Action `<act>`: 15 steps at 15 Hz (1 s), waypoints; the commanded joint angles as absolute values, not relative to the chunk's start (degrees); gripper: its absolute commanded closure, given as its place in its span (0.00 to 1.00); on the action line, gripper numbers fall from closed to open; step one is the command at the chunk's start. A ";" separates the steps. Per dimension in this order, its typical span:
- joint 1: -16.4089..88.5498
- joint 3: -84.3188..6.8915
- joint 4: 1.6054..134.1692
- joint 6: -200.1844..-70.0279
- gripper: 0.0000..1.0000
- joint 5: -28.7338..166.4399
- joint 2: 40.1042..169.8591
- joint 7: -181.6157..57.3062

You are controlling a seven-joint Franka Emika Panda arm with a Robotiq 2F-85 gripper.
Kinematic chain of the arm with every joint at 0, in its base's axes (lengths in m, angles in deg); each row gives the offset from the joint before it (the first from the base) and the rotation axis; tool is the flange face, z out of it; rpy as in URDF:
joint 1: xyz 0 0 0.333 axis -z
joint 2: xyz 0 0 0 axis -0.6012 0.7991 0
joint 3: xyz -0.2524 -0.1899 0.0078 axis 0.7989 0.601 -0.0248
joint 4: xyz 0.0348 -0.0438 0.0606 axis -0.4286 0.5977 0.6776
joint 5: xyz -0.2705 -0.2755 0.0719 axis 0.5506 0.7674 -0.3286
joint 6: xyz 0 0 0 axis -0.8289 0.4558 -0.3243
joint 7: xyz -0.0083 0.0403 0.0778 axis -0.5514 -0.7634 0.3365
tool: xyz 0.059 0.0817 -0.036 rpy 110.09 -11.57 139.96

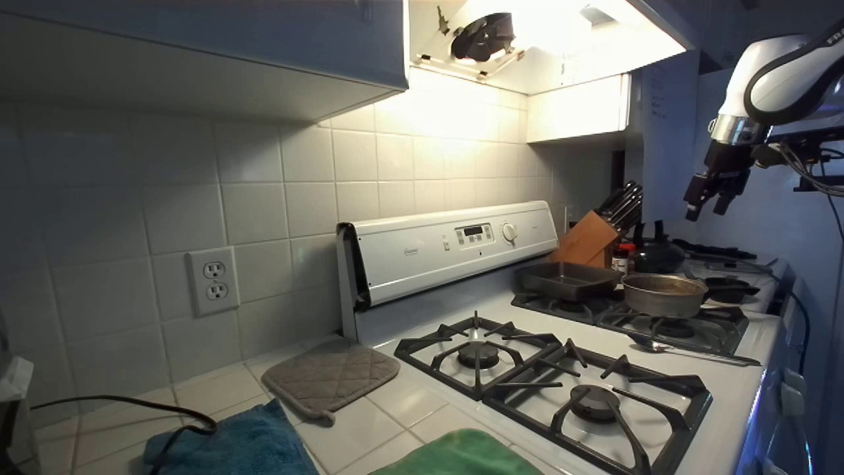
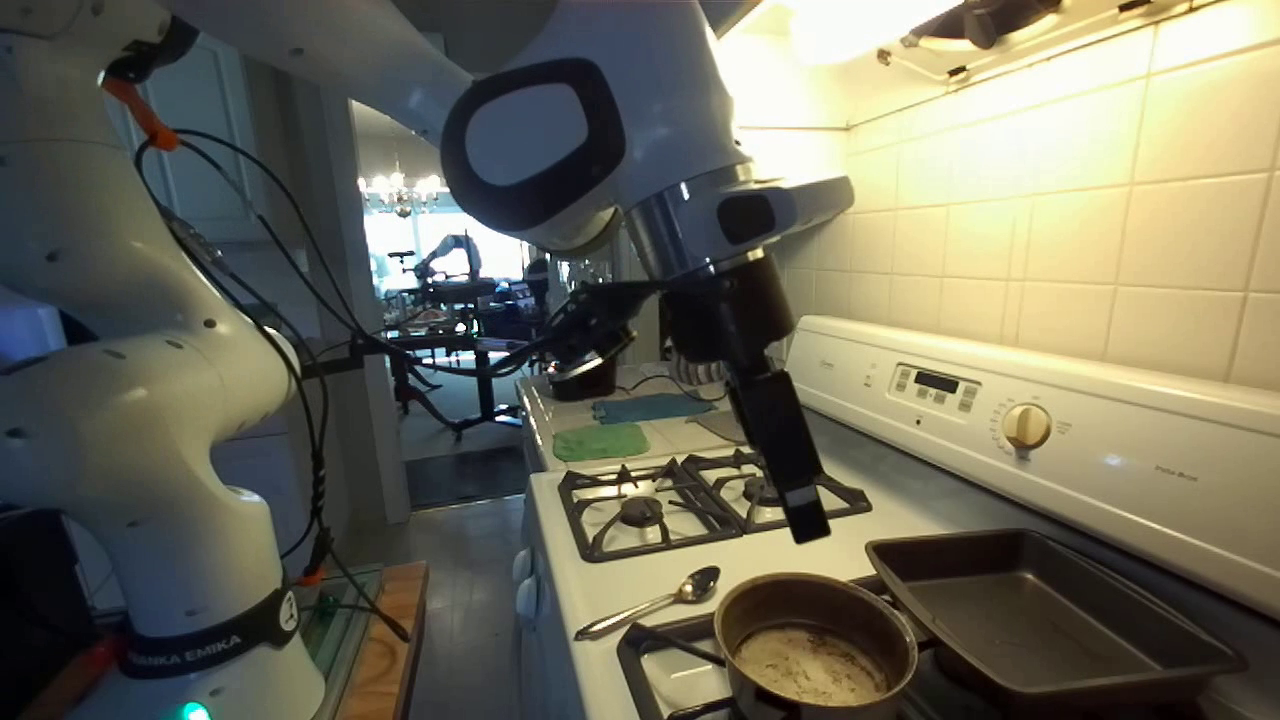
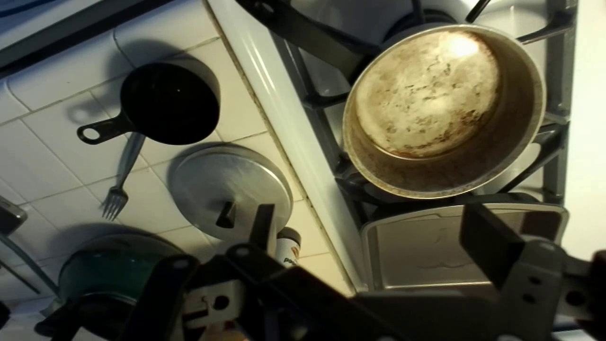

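The gripper (image 3: 367, 213) hangs higher than the stove (image 2: 610, 585), its two fingers (image 3: 487, 241) spread wide apart. One saucepan (image 3: 435, 104) (mottled brown inside) stands upright on the stove; its single handle (image 3: 314, 41) points to the wrist view's upper left, the long axis slanting toward the stove's counter-side edge. Also on the stove are one rectangular baking pan (image 2: 1040, 620) and one spoon (image 2: 655, 601); beside it, on the tiled counter (image 3: 147, 208), lie one metal lid (image 3: 208, 175), one fork (image 3: 126, 166) and one small black frying pan.
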State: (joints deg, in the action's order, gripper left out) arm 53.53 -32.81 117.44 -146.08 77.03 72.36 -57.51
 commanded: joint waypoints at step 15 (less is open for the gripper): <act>55.34 -26.80 108.47 -151.85 0.00 78.13 86.03 -57.33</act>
